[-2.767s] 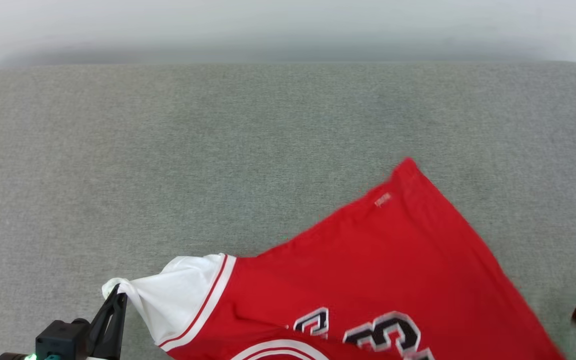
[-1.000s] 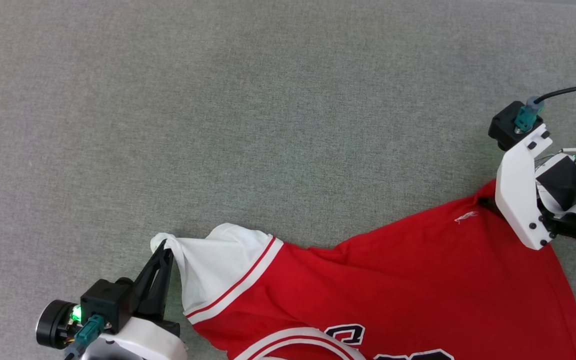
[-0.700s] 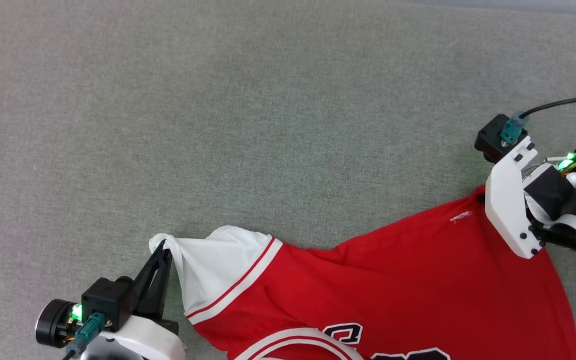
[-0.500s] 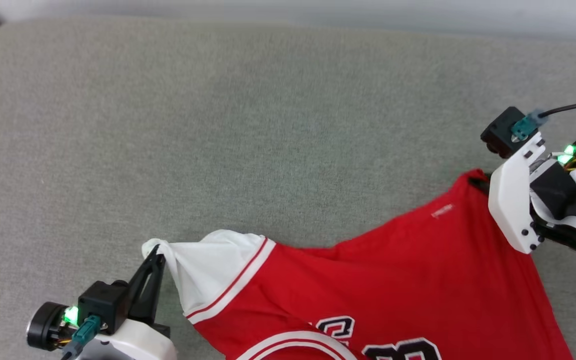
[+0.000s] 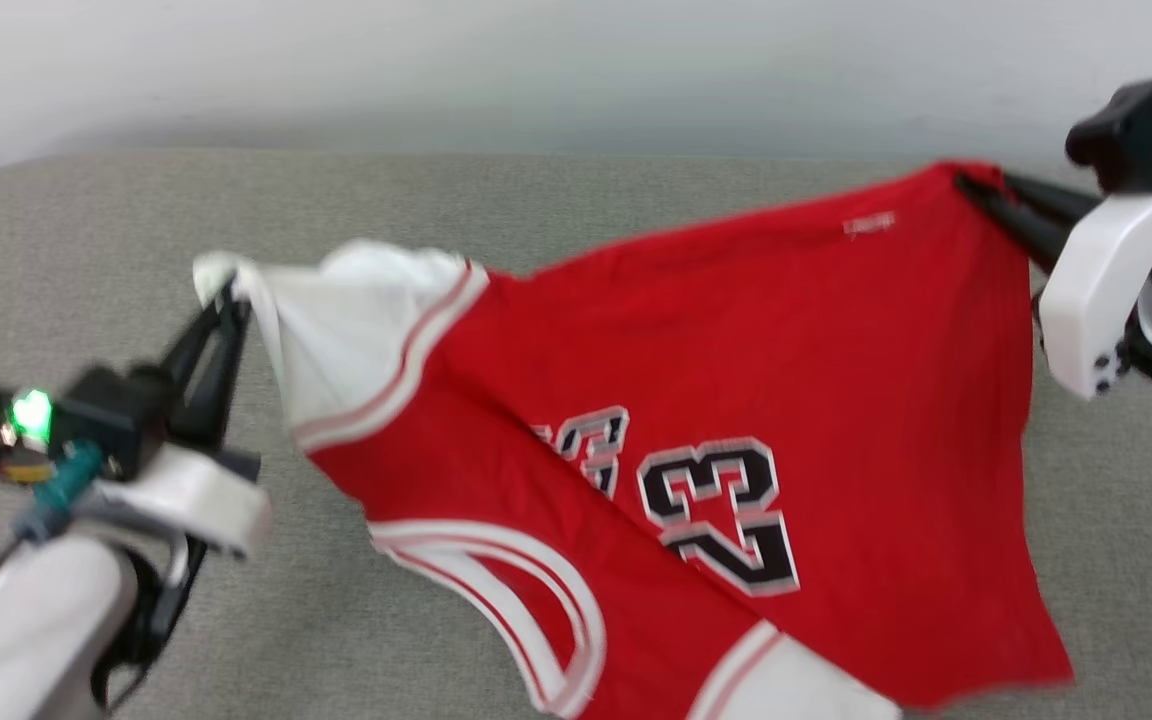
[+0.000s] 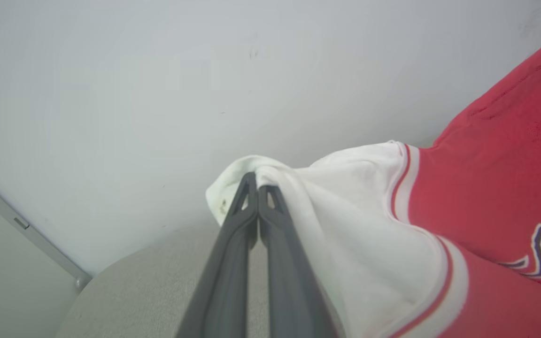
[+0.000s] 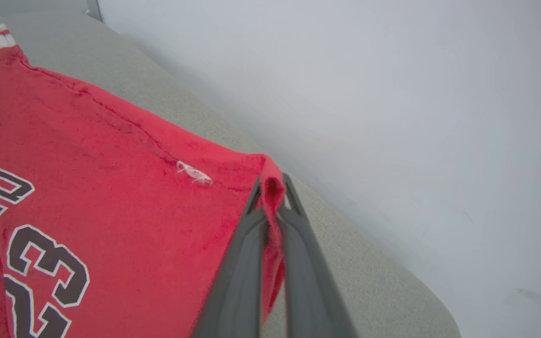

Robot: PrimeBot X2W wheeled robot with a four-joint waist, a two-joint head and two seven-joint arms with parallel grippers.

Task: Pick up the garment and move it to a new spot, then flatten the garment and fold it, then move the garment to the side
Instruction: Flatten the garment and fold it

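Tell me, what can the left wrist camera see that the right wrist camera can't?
Left wrist view: the left tool shut on the garment at its white sleeve, up close. Right wrist view: the right tool shut on a red hem corner, plus the black 23. Both: red cloth, the grey cushion and the pale wall.
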